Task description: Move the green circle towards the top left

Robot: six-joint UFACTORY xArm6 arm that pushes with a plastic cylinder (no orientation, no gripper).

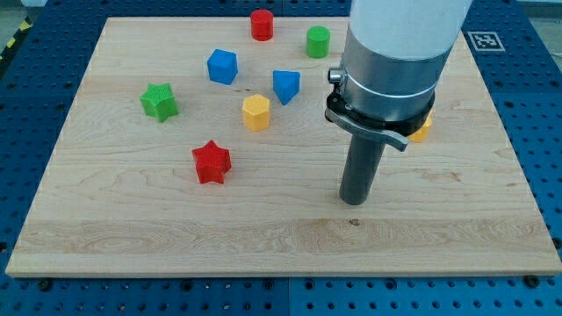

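The green circle (318, 40) is a short green cylinder near the view's top, right of centre, on the wooden board (132, 246). My tip (353, 201) rests on the board well below the green circle and a little to its right, touching no block. The rod rises from it into a large grey and white arm body that hides part of the board's top right.
A red cylinder (262, 25) stands left of the green circle. A blue cube (222, 67), a blue triangular block (285, 85), a yellow hexagon (255, 112), a green star (159, 101) and a red star (211, 161) lie to the left. A yellow block (422, 130) peeks from behind the arm.
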